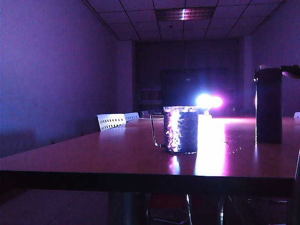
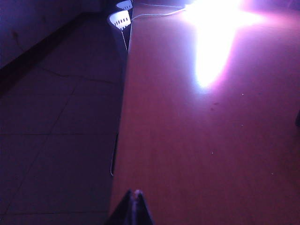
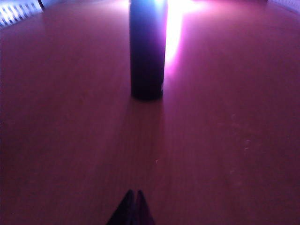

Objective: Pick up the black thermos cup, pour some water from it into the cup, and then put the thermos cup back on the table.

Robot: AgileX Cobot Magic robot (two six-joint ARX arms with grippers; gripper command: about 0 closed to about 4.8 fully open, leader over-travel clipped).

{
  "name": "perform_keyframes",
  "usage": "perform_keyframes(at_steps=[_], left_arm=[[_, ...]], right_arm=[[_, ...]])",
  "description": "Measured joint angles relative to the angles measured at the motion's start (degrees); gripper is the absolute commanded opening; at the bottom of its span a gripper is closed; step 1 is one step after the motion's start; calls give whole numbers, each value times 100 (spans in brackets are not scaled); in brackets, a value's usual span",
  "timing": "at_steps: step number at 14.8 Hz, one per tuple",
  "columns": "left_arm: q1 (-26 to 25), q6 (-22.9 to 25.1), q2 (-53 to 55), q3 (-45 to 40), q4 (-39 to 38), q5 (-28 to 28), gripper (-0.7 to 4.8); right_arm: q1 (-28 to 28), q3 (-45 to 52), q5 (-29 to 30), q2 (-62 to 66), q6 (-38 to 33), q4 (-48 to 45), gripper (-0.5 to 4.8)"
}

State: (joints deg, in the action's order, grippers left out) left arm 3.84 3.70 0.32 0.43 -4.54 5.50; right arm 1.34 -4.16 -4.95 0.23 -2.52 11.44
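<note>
The right end effector (image 3: 135,206) sits low over the desk (image 3: 225,140), its two fingers pressed together into a closed point with nothing between them. It faces the black thermos cup (image 3: 147,51), which stands upright on the desk straight ahead of it and well apart from the fingertips. A strong glare falls across the desk just behind the flask.

The left end effector (image 2: 136,208) is also clenched shut and empty, its tips meeting in a narrow wedge. It hovers near the long side edge of the desk (image 2: 187,154), with dark floor (image 2: 56,140) tiles beyond that edge and white perforated chair backs (image 2: 119,19) farther along.

In the exterior view the black thermos cup (image 1: 269,105) stands upright on the right part of the desk (image 1: 93,154), its flip lid sticking out at the top. The cup (image 1: 180,129), a clear dimpled glass mug, stands upright near the middle of the desk, well apart from the flask, its thin handle pointing left. A bright lamp (image 1: 208,101) glows behind it, and neither end effector can be made out in this view
</note>
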Motion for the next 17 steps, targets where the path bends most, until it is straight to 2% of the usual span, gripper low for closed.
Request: perform_keyframes(at_steps=[4,17], left_arm=[[0,15,0,0,0,-2,-5],[0,15,0,0,0,0,-5]], right_arm=[[-74,376,293,-2,2,-883,-6],[-157,376,348,-2,2,-942,-5]])
